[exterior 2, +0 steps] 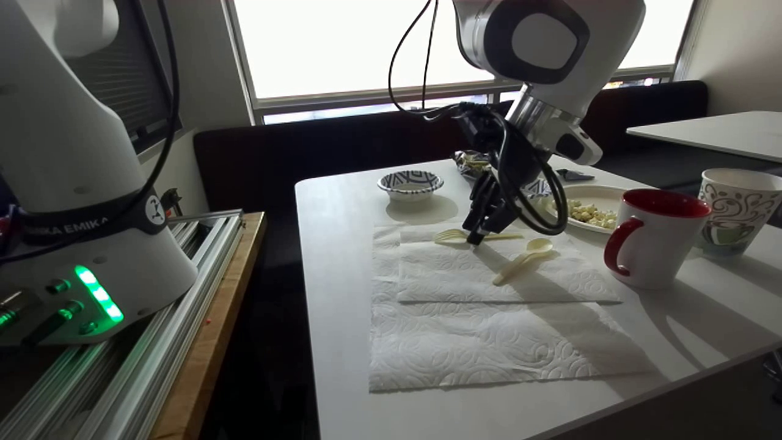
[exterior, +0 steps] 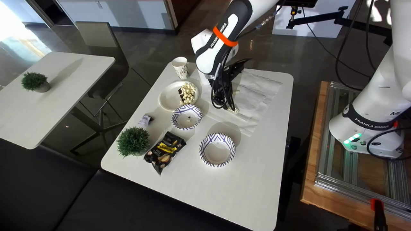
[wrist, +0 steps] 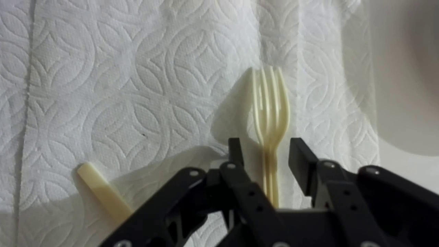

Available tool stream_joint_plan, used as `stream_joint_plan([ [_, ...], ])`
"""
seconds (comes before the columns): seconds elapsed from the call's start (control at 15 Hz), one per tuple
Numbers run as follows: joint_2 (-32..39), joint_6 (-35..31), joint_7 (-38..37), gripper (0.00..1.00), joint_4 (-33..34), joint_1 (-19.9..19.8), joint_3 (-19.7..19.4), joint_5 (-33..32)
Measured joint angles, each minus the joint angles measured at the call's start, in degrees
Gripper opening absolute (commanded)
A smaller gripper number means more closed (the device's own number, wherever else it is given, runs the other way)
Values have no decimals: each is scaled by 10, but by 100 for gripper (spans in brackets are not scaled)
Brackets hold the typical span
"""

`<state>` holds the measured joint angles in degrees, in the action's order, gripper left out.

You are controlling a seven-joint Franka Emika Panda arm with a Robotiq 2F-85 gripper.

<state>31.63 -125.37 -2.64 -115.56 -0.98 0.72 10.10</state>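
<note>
Though astride a grooved cream fork (wrist: 270, 137), black gripper (wrist: 265, 147) with jaws apart above embossed paper (wrist: 164, 103).

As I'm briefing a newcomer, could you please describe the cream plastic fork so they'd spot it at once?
On the white table below the black two-fingered gripper, find the overlapping white embossed paper towels. On them, its handle showing between the parted fingers, lies the cream plastic fork. Four tines set it apart from the cream plastic spoon nearby.
</note>
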Motion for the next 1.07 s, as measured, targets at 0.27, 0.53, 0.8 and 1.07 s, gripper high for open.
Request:
stream_joint_plan([
  [0.27, 5, 0, 0, 24, 1, 0, 0, 0],
  [0.53, 5, 0, 0, 19, 1, 0, -2, -1],
  [0.8, 5, 0, 0, 4, 1, 0, -3, -4],
  [1.07, 5, 0, 0, 6, 1, 1, -3, -13],
])
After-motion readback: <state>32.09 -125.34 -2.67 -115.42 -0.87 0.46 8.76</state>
